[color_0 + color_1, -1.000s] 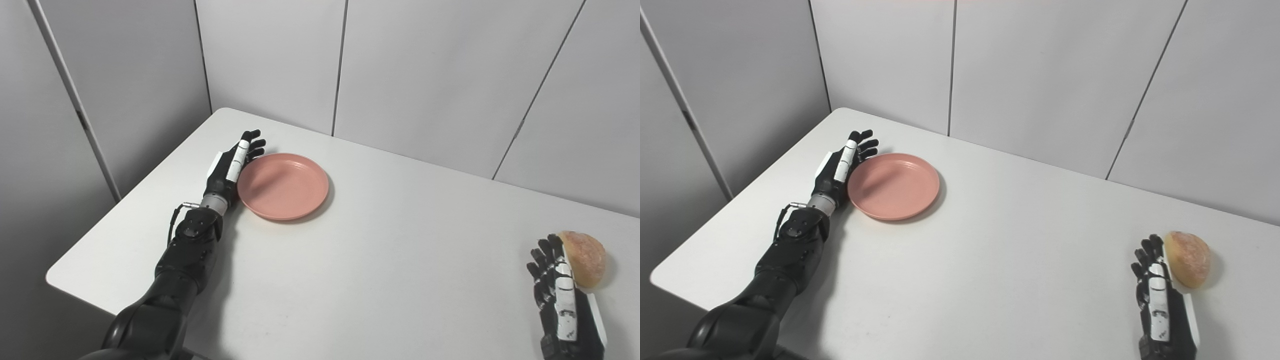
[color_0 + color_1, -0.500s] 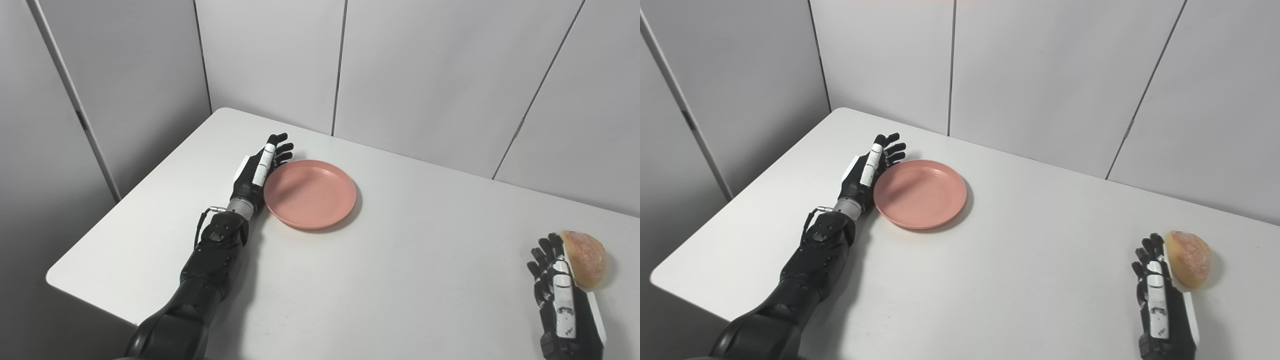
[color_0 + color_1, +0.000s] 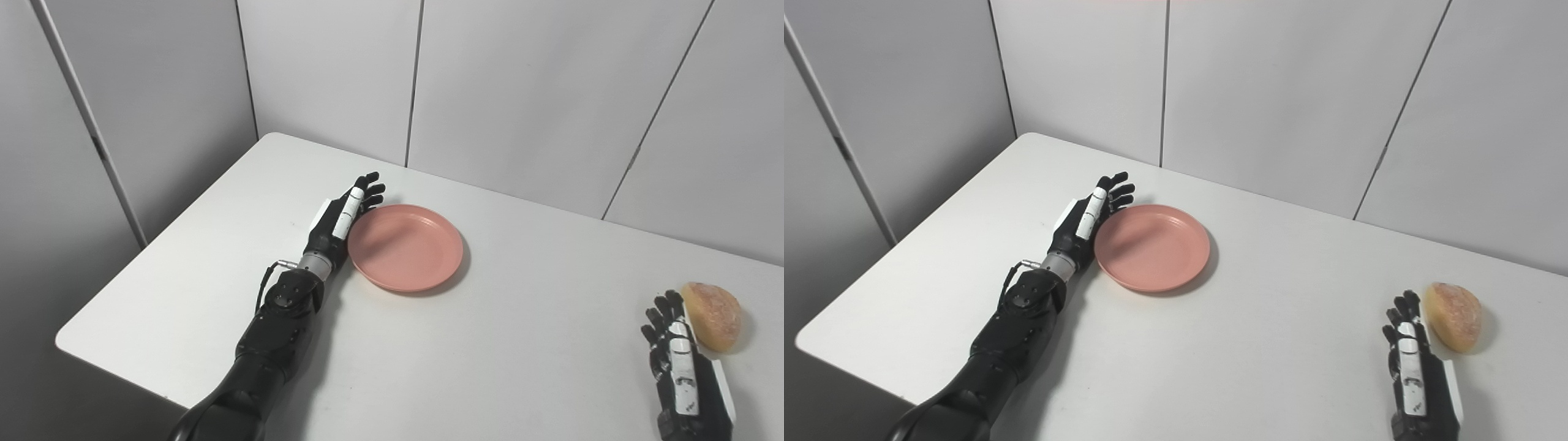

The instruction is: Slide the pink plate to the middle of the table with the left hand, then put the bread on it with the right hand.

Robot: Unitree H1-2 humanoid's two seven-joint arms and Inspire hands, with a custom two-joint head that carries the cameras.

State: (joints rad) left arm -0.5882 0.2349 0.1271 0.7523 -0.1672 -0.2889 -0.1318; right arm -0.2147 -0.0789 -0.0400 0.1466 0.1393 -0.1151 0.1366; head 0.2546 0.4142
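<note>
White table (image 3: pixel 490 343): left hand (image 3: pixel 339 220), fingers apart, presses flat against the pink plate (image 3: pixel 405 247); right hand (image 3: pixel 683 373), fingers spread, empty, sits just beside the bread (image 3: pixel 712 315).

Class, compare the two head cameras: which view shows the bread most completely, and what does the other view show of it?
The right eye view shows the bread best: it sits clear of the right hand, with its whole outline visible. In the left eye view the bread lies nearer the picture's edge, and the hand's fingertips overlap its lower left side.
</note>
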